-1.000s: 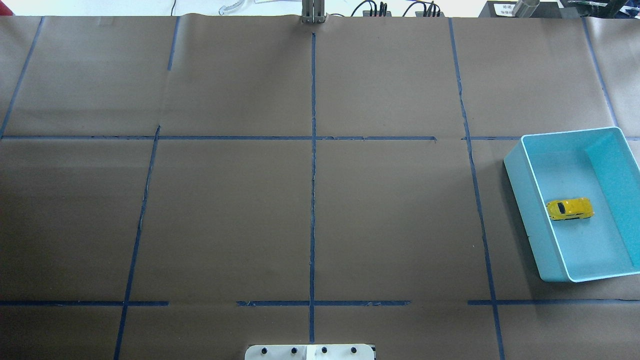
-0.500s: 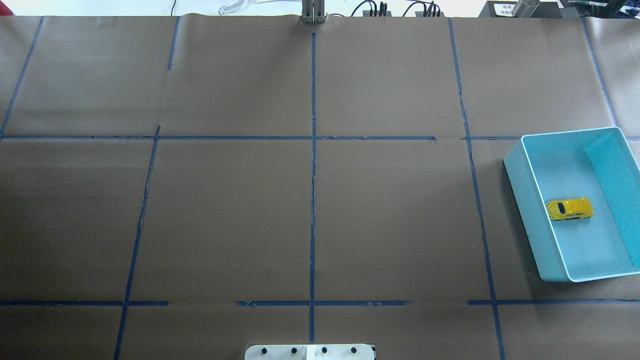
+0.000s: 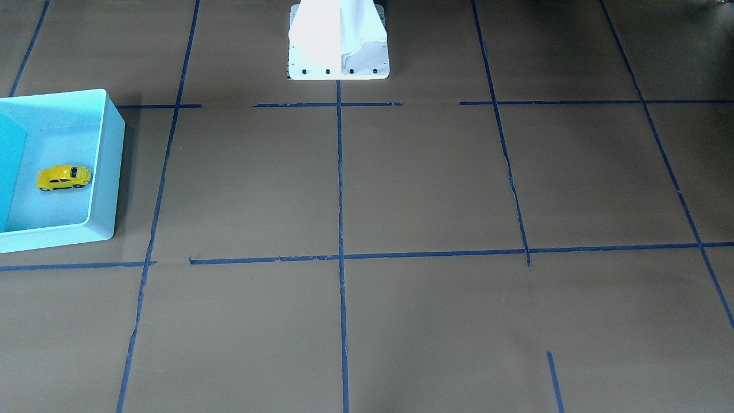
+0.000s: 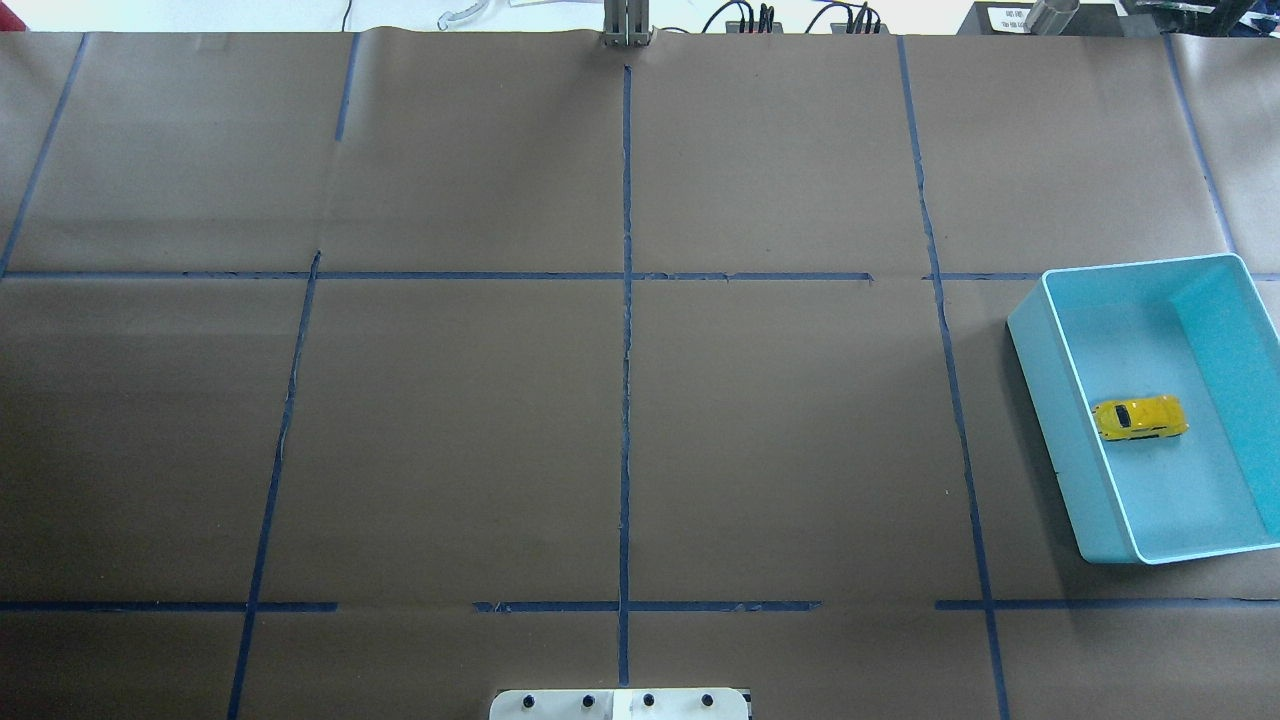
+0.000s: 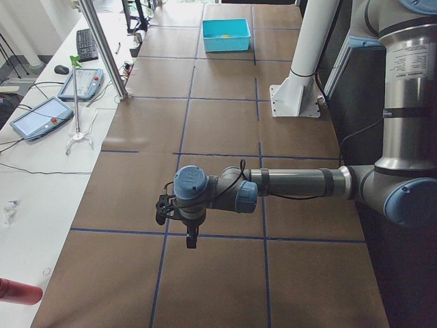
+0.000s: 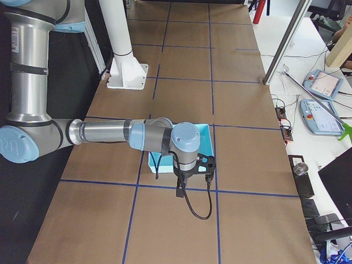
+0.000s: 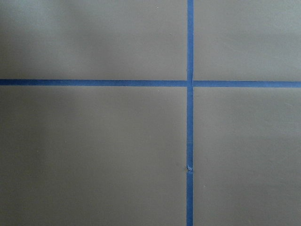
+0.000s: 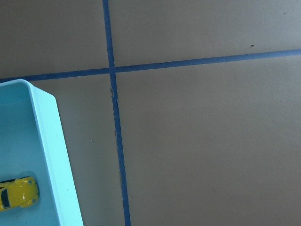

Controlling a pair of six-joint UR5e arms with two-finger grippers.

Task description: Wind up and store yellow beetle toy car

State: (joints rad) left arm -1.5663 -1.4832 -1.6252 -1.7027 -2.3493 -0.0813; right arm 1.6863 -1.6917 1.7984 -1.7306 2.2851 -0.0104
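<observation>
The yellow beetle toy car (image 4: 1140, 417) lies on the floor of the turquoise bin (image 4: 1045, 400) at the table's right edge, close to the bin's left wall. It also shows in the front-facing view (image 3: 64, 177) and the right wrist view (image 8: 18, 193). My left gripper (image 5: 189, 236) hangs over the table's left end, far from the bin. My right gripper (image 6: 179, 190) hangs just beside the bin (image 6: 204, 137). Both show only in the side views, so I cannot tell whether they are open or shut.
Brown paper with a grid of blue tape lines (image 4: 626, 350) covers the table. The robot's white base plate (image 4: 620, 704) sits at the near middle edge. A metal post (image 4: 626, 25) and cables stand at the far edge. The left wrist view shows only paper and tape (image 7: 189, 117).
</observation>
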